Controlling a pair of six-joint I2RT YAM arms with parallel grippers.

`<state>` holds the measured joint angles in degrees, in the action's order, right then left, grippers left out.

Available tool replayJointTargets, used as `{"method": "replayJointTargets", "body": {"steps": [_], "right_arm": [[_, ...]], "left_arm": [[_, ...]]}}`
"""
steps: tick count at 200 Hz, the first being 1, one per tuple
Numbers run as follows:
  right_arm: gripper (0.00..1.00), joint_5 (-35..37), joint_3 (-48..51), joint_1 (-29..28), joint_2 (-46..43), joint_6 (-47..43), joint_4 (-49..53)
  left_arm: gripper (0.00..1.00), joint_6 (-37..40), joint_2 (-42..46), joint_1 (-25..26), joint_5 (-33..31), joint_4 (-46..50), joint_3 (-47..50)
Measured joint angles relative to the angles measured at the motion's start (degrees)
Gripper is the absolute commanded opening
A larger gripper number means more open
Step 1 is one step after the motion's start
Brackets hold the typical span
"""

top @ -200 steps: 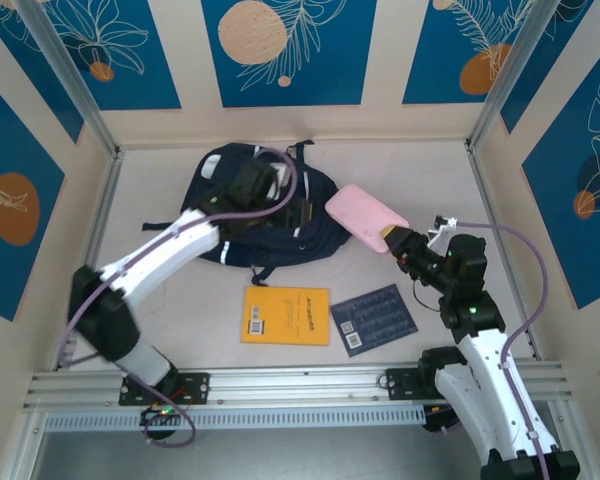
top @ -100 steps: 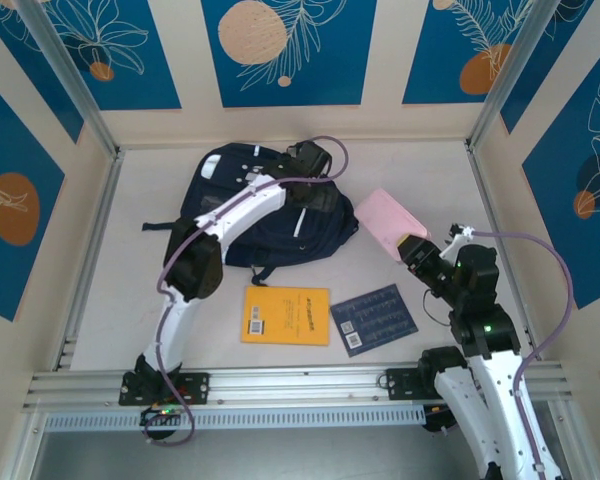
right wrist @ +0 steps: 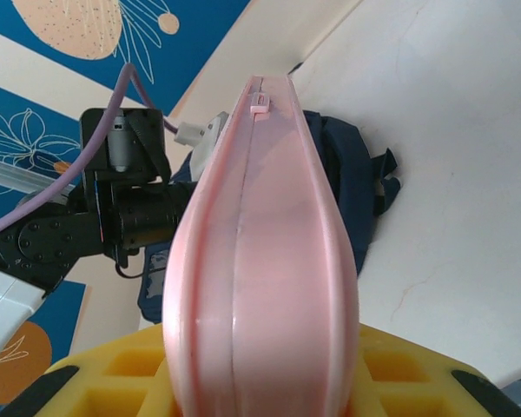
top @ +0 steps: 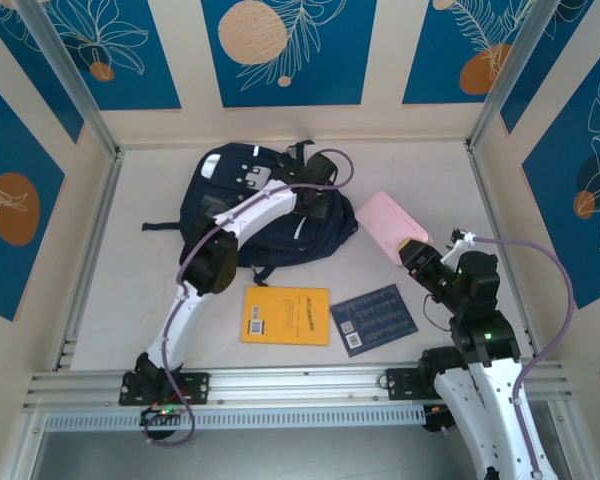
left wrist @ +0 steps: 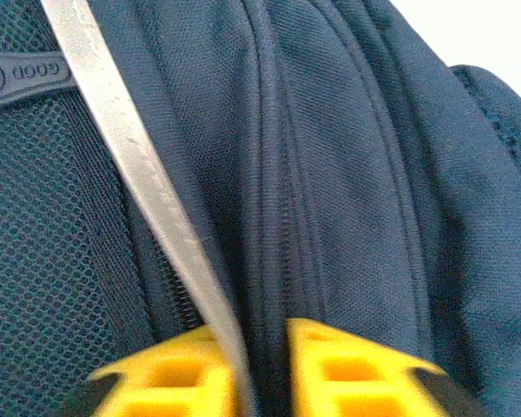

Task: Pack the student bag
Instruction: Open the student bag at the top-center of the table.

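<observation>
The student bag, dark navy with white patches, lies at the back middle of the table. My left arm reaches across it. The left gripper presses down on the bag's right side. In the left wrist view its yellow fingers are pinched on a fold of navy fabric beside a zipper, with a grey-white stripe running between them. My right gripper is shut on a pink case, held tilted above the table, right of the bag. In the right wrist view the pink case stands edge-on with the bag behind it.
An orange book and a dark blue booklet lie flat near the front edge, between the two arm bases. Metal frame rails and patterned walls enclose the table on the left, right and back.
My left arm came down onto the bag's right side and the gripper closed on the fabric. The right gripper drew the pink case slightly right, away from the bag.
</observation>
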<state>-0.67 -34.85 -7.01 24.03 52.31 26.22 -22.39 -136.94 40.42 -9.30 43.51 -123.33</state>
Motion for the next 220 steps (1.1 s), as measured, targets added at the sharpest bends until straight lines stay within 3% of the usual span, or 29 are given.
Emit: {"method": "replayJointTargets", "body": {"steps": [4, 31, 67, 113, 175, 220], "right_arm": [[0.25, -0.15, 0.11, 0.0, 0.0, 0.17, 0.02], [0.26, -0.87, 0.35, 0.0, -0.26, 0.44, 0.0], [0.26, -1.31, 0.37, 0.0, -1.03, 0.63, -0.02], [0.27, -1.68, 0.37, 0.0, -1.01, 0.74, -0.02], [0.29, -6.08, 0.22, -0.44, 3.58, 4.33, -6.62], [0.3, -12.66, 0.2, -8.7, 17.55, 5.55, -17.51]], "left_arm": [[0.0, 0.59, 0.09, 0.02, 0.31, -0.5, 0.55], [0.0, 1.88, 2.71, -0.57, 3.37, -4.92, 5.95], [0.0, 3.04, 11.63, -3.56, 13.07, -9.84, 16.06], [0.0, 3.08, 22.14, -9.68, 23.58, -9.51, 18.69], [0.0, 7.91, 36.65, -17.27, 26.25, -4.15, 19.5], [0.0, 10.34, 39.54, -19.65, 27.67, -1.9, 20.41]]}}
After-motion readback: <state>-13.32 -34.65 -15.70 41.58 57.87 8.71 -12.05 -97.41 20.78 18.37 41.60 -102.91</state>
